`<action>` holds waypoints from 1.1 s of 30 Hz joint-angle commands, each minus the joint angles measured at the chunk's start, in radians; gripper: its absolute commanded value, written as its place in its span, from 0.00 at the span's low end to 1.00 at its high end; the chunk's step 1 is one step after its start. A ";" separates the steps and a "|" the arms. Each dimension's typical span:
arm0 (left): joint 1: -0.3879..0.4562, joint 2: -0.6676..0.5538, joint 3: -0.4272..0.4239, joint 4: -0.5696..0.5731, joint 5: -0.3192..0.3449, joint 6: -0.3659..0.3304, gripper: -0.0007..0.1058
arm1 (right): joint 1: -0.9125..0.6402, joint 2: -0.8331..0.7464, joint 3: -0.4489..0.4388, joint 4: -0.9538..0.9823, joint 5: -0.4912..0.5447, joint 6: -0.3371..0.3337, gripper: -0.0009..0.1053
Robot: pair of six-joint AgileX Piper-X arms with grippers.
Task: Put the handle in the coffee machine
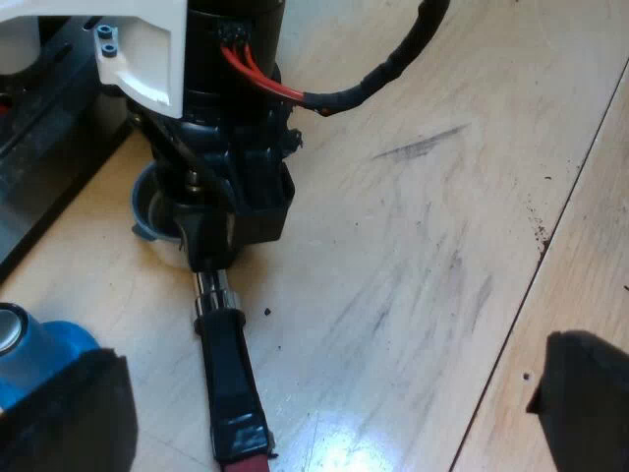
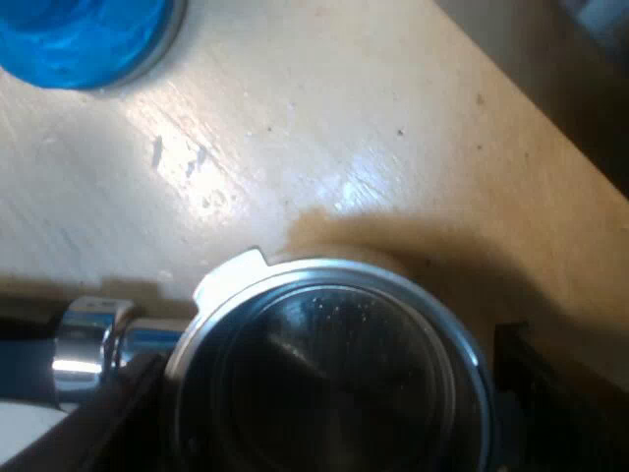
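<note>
The holder (image 1: 228, 364) is lying flat on the wooden table (image 1: 423, 226), not yet in the machine. I am taking a dial centred on the left gripper (image 1: 324, 379), with twelve pointing straight ahead of it. On that dial the holder's long axis is running roughly twelve to six. The basket (image 2: 334, 379) is sitting at the far, twelve end, and the dark handle is pointing back toward six, with its red end (image 1: 248, 464) closest to that gripper. From the middle of the left jaws the holder is lying off toward ten o'clock.

The right gripper (image 1: 221, 231) is much the nearer, sitting directly over the basket and the chrome neck (image 2: 88, 344). I am judging that the lift toward the machine falls to this arm. Whether it is already clamping the metal I cannot tell.

The left gripper is standing back from the red end with its jaws spread wide, holding and touching nothing. At about nine o'clock from it, the blue tamper (image 1: 44, 354) is standing just beside one of its fingers (image 1: 69, 418), so any sweep that way risks knocking it.
</note>
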 commanded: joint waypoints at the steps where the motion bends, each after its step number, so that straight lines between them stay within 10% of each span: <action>1: -0.005 -0.006 -0.003 -0.013 -0.002 -0.008 0.79 | -0.003 0.000 -0.006 0.008 -0.017 -0.014 0.26; 4: -0.005 -0.006 -0.003 -0.013 -0.002 0.008 0.79 | -0.003 0.000 -0.006 0.008 -0.017 -0.001 0.00; 25: -0.005 -0.006 -0.003 -0.013 -0.002 0.122 0.79 | -0.003 -0.211 -0.006 0.315 0.006 0.204 0.01; 33: -0.005 -0.006 -0.003 -0.013 0.174 0.212 0.79 | -0.003 -0.318 -0.006 0.394 0.032 0.238 0.01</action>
